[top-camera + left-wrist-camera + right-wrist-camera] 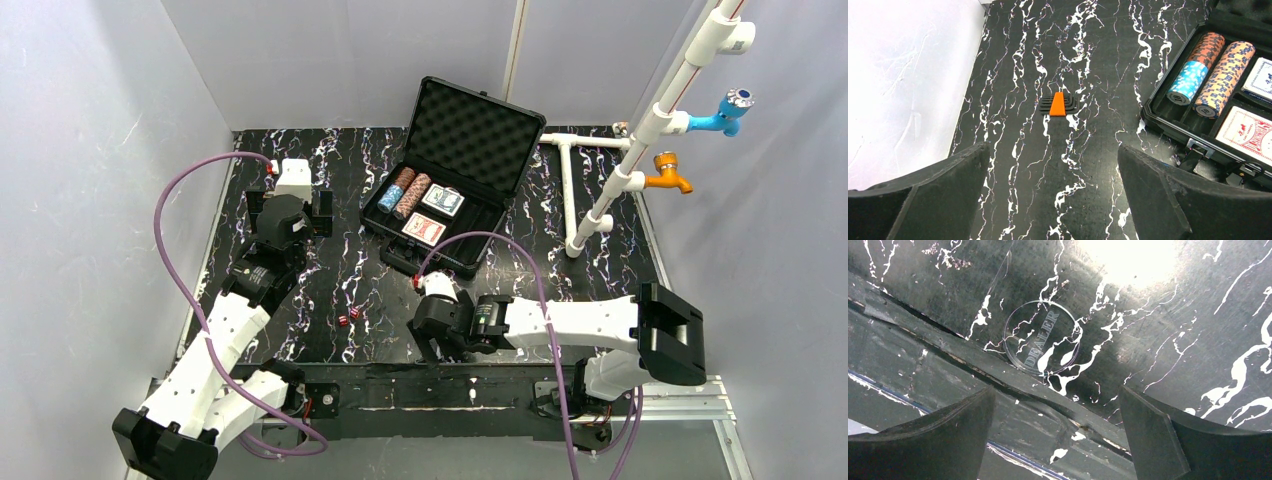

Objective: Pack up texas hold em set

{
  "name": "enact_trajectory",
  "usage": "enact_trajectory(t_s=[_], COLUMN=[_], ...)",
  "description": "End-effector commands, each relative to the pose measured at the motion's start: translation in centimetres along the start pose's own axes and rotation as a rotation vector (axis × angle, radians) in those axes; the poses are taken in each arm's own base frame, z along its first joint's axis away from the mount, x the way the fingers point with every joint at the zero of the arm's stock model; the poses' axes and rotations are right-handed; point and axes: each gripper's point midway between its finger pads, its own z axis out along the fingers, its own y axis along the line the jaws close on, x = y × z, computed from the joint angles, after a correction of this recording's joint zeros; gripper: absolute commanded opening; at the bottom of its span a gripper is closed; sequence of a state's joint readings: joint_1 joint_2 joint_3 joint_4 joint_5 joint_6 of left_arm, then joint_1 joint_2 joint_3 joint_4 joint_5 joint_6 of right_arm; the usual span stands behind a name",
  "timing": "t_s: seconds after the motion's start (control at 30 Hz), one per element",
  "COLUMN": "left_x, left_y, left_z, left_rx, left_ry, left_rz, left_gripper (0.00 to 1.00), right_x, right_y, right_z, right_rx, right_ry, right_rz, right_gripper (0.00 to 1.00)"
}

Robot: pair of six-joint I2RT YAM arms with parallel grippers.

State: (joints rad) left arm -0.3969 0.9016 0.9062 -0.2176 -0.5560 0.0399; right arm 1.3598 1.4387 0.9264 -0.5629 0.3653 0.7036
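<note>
The black foam-lined case (470, 140) stands open at the table's middle back. It holds a red-over-blue chip stack (1195, 67), a brown-and-orange stack (1224, 77), a blue card deck (443, 200) and a red deck (424, 230). Two small red dice (347, 317) lie on the table in front. A clear round "DEALER" button (1040, 337) lies by the table's front edge. My left gripper (290, 212) (1053, 146) is open and empty, left of the case. My right gripper (445, 348) (1055, 390) is open and empty, pointing down just near of the button.
A white pipe frame (640, 150) with a blue tap (725, 112) and an orange tap (668, 172) stands at the back right. A set of black hex keys in a small orange holder (1058, 104) lies ahead of the left gripper. White walls enclose the black marbled table (320, 280).
</note>
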Motion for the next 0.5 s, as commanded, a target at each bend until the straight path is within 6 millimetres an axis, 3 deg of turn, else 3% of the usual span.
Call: enact_trajectory(t_s=[0.0,0.47], left_x=[-1.2,-1.3], left_y=[0.1,0.3], left_z=[-0.4,-0.5], left_rx=[0.001,-0.002], left_ry=[-0.028,-0.029], left_rz=[-0.03,-0.029], left_gripper=[0.99,0.99], right_x=[-0.3,2.4], right_y=[0.8,1.5], right_z=[-0.6,-0.2], right_rx=[-0.029,-0.071], right_ry=[-0.046,-0.024], right_rz=[0.022,-0.016], right_gripper=[1.0,1.0])
